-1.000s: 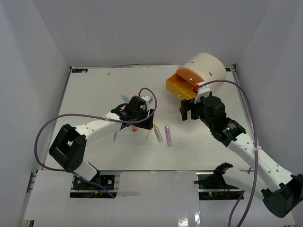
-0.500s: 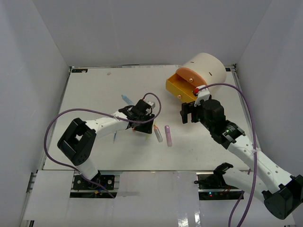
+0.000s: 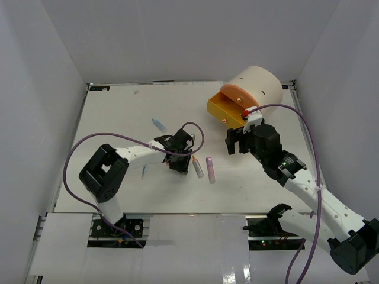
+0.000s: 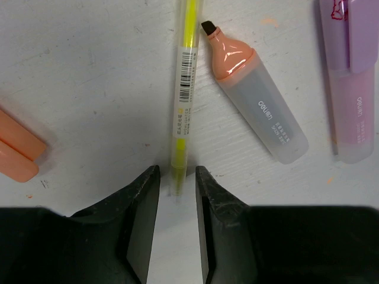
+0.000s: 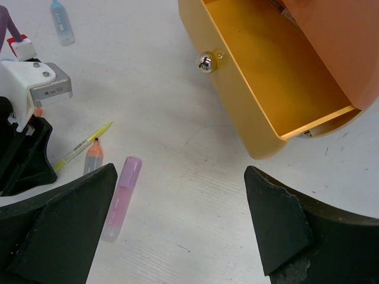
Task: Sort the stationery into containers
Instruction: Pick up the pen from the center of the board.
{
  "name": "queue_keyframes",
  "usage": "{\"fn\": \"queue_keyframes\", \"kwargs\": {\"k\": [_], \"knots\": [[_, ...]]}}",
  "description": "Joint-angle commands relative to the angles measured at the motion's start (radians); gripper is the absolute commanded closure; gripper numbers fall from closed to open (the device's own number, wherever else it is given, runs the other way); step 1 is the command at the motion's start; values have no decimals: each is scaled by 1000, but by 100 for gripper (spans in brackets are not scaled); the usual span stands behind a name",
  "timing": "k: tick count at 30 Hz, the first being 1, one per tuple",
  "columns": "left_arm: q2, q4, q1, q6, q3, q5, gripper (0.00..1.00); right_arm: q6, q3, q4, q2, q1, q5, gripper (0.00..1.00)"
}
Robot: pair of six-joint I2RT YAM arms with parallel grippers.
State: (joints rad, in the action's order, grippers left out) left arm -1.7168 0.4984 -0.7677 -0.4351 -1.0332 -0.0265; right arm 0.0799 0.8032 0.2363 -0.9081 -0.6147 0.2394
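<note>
The left tool (image 4: 177, 171) is down on the bench (image 4: 89, 71) with its fingers either side of the near end of the yellow pen (image 4: 183, 77). The jaws stand narrow but not clamped: a sliver of bench shows on each side of the barrel. The pen's long axis runs straight away from the tool, square to the line on which the jaws shut, so it should seat cleanly. Just to its right lies an uncapped orange marker (image 4: 260, 112) (angled, tip toward the pen but apart from it), then a purple marker (image 4: 349, 89). An orange cap (image 4: 18, 154) sits to the left.

The right tool (image 5: 180, 171) hangs wide open and holds nothing, near the pulled-out yellow drawer (image 5: 225, 100) of the cylinder (image 3: 260, 83). The left arm is plainly nearer the pen. The drawer lies well off toward the right arm's side, so I judge a carry across comes next.
</note>
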Motion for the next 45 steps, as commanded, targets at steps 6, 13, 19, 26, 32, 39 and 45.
{"fn": "queue_keyframes", "kwargs": {"k": [6,13,19,26,32,39,45], "knots": [[-27,26,-15,-22,-14,11,64,11,-2,-42,-6,4,0,6],[-7,26,-16,-17,-22,62,81,15,-9,-49,0,6,-23,6],[66,17,-12,15,-44,82,89,37,-3,-71,12,6,-95,6],[257,-81,-5,105,-53,109,93,116,22,-170,-12,4,-285,3],[443,-305,4,263,13,-21,98,196,71,-276,-84,4,-459,0],[583,-491,11,346,111,-137,100,250,174,-389,-179,4,-557,5],[612,-564,11,340,168,-201,100,288,217,-443,-230,4,-601,8]]}}
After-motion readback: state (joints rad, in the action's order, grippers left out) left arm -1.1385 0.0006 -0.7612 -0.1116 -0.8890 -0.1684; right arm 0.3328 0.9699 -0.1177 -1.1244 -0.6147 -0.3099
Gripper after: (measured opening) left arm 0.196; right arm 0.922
